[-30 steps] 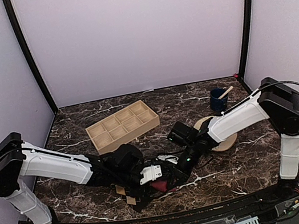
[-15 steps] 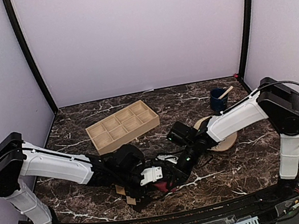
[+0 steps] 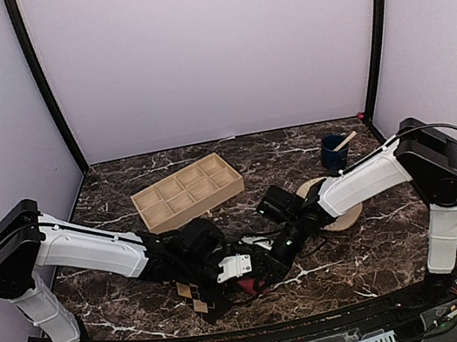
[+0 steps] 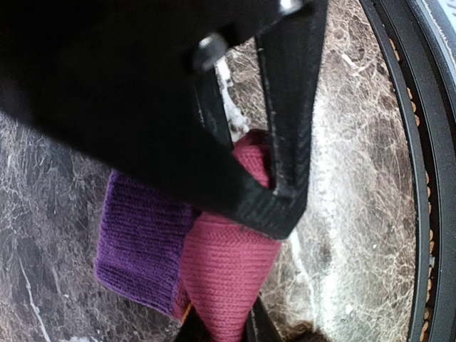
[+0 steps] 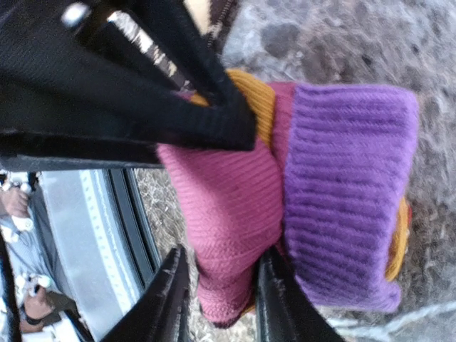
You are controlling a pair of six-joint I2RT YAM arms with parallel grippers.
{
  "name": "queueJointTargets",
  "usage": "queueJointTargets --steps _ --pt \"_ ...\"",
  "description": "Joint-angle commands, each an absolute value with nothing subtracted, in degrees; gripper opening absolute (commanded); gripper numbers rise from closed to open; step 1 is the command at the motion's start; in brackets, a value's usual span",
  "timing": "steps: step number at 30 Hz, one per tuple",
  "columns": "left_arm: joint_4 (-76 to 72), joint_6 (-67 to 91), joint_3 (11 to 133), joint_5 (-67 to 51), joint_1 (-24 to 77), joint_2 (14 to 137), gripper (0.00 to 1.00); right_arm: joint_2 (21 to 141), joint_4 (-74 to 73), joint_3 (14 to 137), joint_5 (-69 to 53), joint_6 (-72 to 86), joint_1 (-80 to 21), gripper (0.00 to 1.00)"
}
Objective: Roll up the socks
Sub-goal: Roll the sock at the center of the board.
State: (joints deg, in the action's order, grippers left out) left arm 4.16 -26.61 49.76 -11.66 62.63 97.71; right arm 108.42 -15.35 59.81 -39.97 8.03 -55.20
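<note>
Socks (image 3: pixel 247 285) on marble table (image 3: pixel 383 245), lilac walls (image 3: pixel 207 51); left end effector (image 4: pixel 274 206) pinches maroon one, right end effector (image 5: pixel 217 299) unclear.

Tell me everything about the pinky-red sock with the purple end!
The sock is soft knitted fabric, pinky-red, with a ribbed purple cuff and orange bands. It lies folded in a bundle on the dark marble table, near the front edge. The left tool pinches its pinky-red part.

Top camera overlooks the table (image 3: pixel 363 258); both wrist cameras closely share the sock (image 4: pixel 228 267).
</note>
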Motion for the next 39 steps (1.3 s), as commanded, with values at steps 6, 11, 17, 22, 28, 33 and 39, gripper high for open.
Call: queueJointTargets --steps 6,11,17,22,28,33,39 --pt "10.8 -23.8 53.2 -18.0 61.2 101.2 0.00 104.3 -8.6 52.6 -39.5 13.0 -52.9 0.39" --pt "13.9 -22.9 55.1 -21.4 59.2 102.4 0.00 102.4 -5.3 49.3 -39.0 15.2 -51.9 0.41" --pt "18.2 -22.7 57.6 -25.0 57.2 104.9 0.00 100.1 -1.9 46.0 -36.8 17.2 -50.6 0.41" --pt "20.5 -21.9 59.2 -28.4 55.4 106.6 0.00 96.7 0.6 43.2 -32.5 18.1 -50.4 0.40" --pt "24.1 -22.2 61.5 -31.4 54.0 109.3 0.00 88.9 5.7 37.3 -24.2 19.0 -50.8 0.38" --pt "26.6 -22.2 63.6 -33.9 53.0 111.7 0.00 82.2 6.0 34.5 -14.5 16.3 -55.2 0.37" --pt "30.3 -22.4 66.8 -36.3 52.2 115.1 0.00 78.5 4.6 34.1 0.7 9.6 -65.4 0.38"
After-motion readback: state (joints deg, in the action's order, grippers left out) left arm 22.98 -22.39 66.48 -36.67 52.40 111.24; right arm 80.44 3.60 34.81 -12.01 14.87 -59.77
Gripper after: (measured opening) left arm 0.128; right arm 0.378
